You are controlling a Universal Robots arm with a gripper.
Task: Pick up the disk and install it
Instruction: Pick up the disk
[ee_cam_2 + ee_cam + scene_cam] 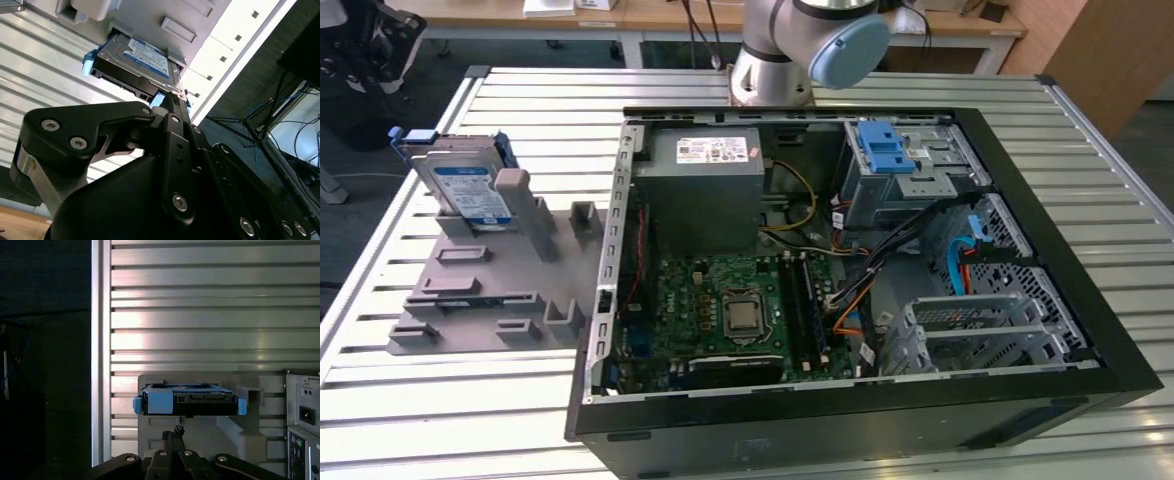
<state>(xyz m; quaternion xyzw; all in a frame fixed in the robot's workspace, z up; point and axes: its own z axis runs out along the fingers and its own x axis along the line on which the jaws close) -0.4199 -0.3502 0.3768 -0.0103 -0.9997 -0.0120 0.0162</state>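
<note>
One disk [464, 190] stands on edge in a slotted grey holder [480, 290] just beside the open computer case [854, 415], on the exterior view's left of it. This upright pose probably leaves its top edge and blue side rails free for a pinch from above. The case lies on its side on the slatted aluminium table [467, 410] with its panel off, so its drive cage [914, 175] faces upward, within reach. In both wrist views the gripper [174, 432] [172, 97] hangs outside the case, near the disk [190, 400] [140, 62] but apart from it, claw narrow and holding nothing. The disk is not yet lifted.
</note>
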